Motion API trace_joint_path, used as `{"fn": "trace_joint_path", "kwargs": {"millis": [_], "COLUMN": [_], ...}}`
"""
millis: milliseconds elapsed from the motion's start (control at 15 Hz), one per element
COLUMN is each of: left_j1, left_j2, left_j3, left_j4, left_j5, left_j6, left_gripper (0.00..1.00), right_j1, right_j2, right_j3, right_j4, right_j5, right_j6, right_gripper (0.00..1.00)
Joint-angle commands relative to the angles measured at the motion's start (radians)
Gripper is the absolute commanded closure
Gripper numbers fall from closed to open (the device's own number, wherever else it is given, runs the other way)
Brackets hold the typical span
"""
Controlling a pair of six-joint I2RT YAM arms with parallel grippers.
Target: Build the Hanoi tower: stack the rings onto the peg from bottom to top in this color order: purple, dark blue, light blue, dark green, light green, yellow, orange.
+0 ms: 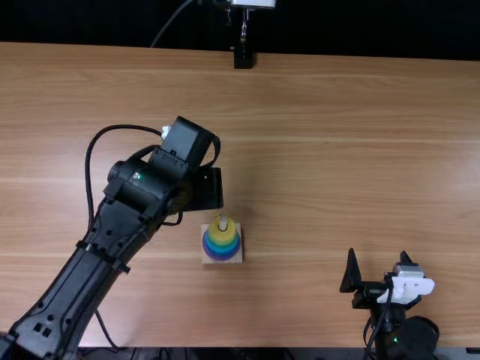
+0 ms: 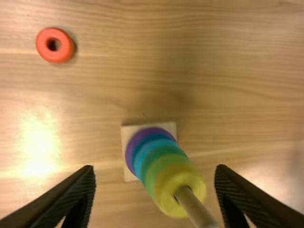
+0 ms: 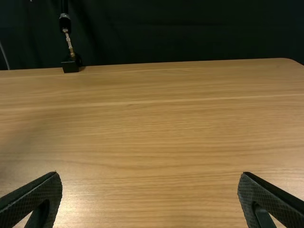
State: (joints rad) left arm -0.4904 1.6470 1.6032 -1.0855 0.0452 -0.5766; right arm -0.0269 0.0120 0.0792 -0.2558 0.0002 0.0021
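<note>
A stack of rings [image 1: 216, 249] stands on a square wooden base [image 1: 236, 257] on the table [image 1: 337, 150], left of the middle in the top view. Its colors run from purple at the bottom through blues and greens to the yellow ring [image 2: 166, 194] on top, and the peg [image 2: 195, 209] pokes out above that. The orange ring [image 2: 56, 45] lies flat on the wood, well apart from the base. The left gripper [image 1: 210, 189] is above the table near the stack, its jaws partly open; in the left wrist view the peg shows between them, touching neither. The right gripper [image 1: 378, 259] is near the table's near edge, well to the right of the stack, its jaws wide apart with nothing between them
</note>
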Motion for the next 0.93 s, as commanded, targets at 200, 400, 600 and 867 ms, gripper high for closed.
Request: {"fn": "trace_joint_path", "kwargs": {"millis": [200, 400, 600, 867], "left_j1": [0.101, 0.188, 0.239, 0.239], "left_j2": [0.134, 0.223, 0.324, 0.464], "left_j3": [0.054, 0.100, 0.139, 0.205], "left_j4": [-0.013, -0.080, -0.157, -0.159], "left_j5": [-0.012, -0.014, -0.069, -0.132], "left_j6": [0.243, 0.319, 0.380, 0.381], "left_gripper": [0.00, 0.00, 0.00, 0.00], "right_j1": [-0.010, -0.010, -0.010, -0.010], "right_j2": [-0.012, -0.012, -0.012, -0.012], "right_j3": [-0.064, -0.064, -0.064, -0.064], "right_j4": [-0.069, -0.069, -0.069, -0.069], "right_j5": [0.009, 0.009, 0.009, 0.009], "right_j6": [0.002, 0.002, 0.002, 0.002], "right_gripper": [0.00, 0.00, 0.00, 0.00]}}
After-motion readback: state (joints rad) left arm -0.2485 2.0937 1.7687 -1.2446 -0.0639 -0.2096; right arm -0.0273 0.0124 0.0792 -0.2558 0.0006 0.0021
